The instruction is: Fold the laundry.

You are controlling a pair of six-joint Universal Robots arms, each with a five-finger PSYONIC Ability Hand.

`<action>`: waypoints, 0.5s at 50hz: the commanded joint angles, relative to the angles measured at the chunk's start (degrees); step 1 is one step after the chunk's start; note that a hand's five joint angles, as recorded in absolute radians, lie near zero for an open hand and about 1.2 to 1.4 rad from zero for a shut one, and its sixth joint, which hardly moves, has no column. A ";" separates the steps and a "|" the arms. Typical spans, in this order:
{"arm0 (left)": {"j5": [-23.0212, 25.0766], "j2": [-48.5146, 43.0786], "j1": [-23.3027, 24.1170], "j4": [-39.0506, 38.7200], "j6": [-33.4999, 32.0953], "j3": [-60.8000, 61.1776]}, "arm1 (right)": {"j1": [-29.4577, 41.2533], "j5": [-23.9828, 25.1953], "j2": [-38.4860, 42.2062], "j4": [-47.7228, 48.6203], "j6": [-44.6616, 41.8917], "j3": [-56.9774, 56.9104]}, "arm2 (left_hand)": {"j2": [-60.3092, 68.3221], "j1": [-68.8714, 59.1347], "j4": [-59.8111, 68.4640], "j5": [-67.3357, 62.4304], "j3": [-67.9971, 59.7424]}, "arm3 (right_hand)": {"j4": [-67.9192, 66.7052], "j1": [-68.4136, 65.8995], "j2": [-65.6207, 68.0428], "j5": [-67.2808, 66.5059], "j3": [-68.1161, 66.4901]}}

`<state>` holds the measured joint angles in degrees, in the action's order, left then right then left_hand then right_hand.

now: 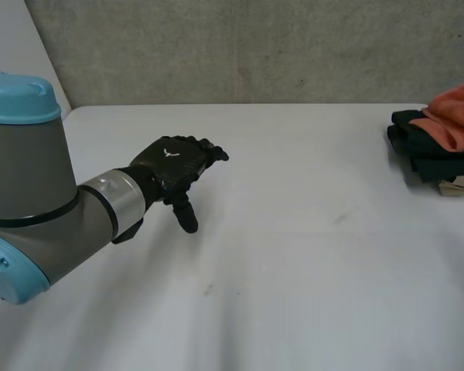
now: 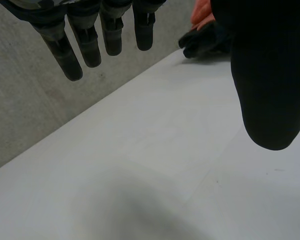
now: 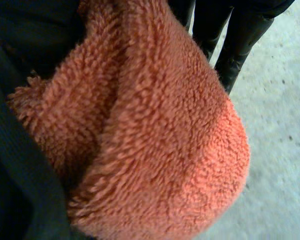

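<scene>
Where the laundry lies: the laundry pile [image 1: 437, 143] sits at the far right of the white table [image 1: 294, 247], close to the grey wall [image 1: 255, 46].
Make-up: an orange fleece cloth [image 1: 458, 114] lies on top of dark clothes [image 1: 421, 154], with a pale item [image 1: 460, 185] at the pile's near edge.
Direction: the pile is bunched and I can read no clear long axis. The orange fleece cloth slopes from the far right down toward the left over the dark clothes.
Left hand: my left hand [image 1: 174, 166] hangs above the table at the left, at the end of my left arm [image 1: 54, 209].
Left fingers: in my left wrist view my fingers [image 2: 85, 40] are straight and relaxed and the thumb [image 2: 270, 90] stands well apart. They hold and touch nothing.
Pile from the left hand: well apart, far off to the right. In my left wrist view the dark clothes [image 2: 202, 40] lie well beyond my fingertips.
Right hand: my right hand [image 3: 235, 45] is at the pile. The orange fleece cloth [image 3: 155, 140] bulges as a rounded fold just under it, with dark cloth [image 3: 35, 30] beside it.
Right grip: I cannot tell whether this hand holds the fleece.
</scene>
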<state>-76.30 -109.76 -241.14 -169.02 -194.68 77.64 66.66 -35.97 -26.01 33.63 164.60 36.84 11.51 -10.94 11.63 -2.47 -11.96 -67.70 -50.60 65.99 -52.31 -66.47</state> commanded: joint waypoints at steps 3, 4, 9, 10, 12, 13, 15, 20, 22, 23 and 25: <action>0.02 -0.19 0.85 0.00 0.09 -0.03 | -2.24 5.12 -0.88 -0.05 -0.24 3.85 | 0.22 -0.79 0.10 0.74 0.23 | -12.30 -29.40 14.01 -17.69 -13.53; 0.02 -0.19 0.85 0.00 0.17 -0.03 | -2.41 5.30 -0.88 -0.05 -0.33 4.12 | 0.22 -0.79 0.10 0.74 0.23 | -12.30 -29.40 14.01 -17.69 -13.53; 0.02 -0.10 0.85 0.00 1.23 0.49 | -3.82 5.39 -0.62 -0.14 -1.82 5.35 | 0.38 -0.96 0.27 0.58 0.06 | -12.30 -29.40 14.01 -17.69 -13.53; 0.10 -0.10 0.85 0.00 1.32 0.58 | -4.00 5.48 -0.53 -0.14 -2.00 5.53 | 0.38 -0.96 0.27 0.58 0.06 | -12.30 -29.40 14.01 -17.69 -13.53; 0.10 -0.10 0.85 0.00 1.32 0.76 | -4.26 5.39 -0.36 -0.31 -2.17 5.70 | 0.38 -0.96 0.27 0.58 0.06 | -12.30 -29.40 14.01 -17.69 -13.53; 0.10 -0.10 0.85 0.00 1.32 0.76 | -4.26 5.39 -0.27 -0.49 -2.18 5.79 | 0.38 -0.96 0.27 0.58 0.06 | -12.30 -29.40 14.01 -17.69 -13.53; 0.10 -0.10 0.85 0.00 1.32 0.85 | -4.35 5.30 -0.35 -0.75 -2.18 6.05 | 0.38 -0.96 0.27 0.58 0.06 | -12.30 -29.40 14.01 -17.69 -13.53; 0.10 -0.01 0.76 0.00 1.32 0.85 | -4.26 1.28 -4.38 -2.50 -2.18 9.38 | 0.38 -0.96 0.27 0.58 0.06 | 57.70 40.60 -55.99 52.31 56.47; 0.10 0.07 0.76 0.00 1.32 0.85 | -4.09 -2.24 -7.55 -3.47 -2.26 10.62 | 0.38 -0.96 0.27 0.58 0.06 | 57.70 40.60 -55.99 52.31 56.47; 0.10 0.07 0.76 0.00 1.32 0.85 | -4.09 -4.26 -9.04 -3.91 -2.26 11.41 | 0.38 -0.96 0.27 0.58 0.06 | 57.70 40.60 -55.99 52.31 56.47; 0.10 0.16 0.76 0.00 1.32 0.85 | -4.00 -9.45 -13.44 -5.06 -2.44 13.69 | 0.38 -0.96 0.27 0.58 0.06 | 57.70 40.60 -55.99 52.31 56.47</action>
<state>-76.20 -109.76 -240.34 -169.02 -193.32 78.50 62.37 -34.12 -29.63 31.55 162.33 45.53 11.51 -10.94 11.63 -2.48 -11.96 -15.00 -12.47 14.64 -12.49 -14.68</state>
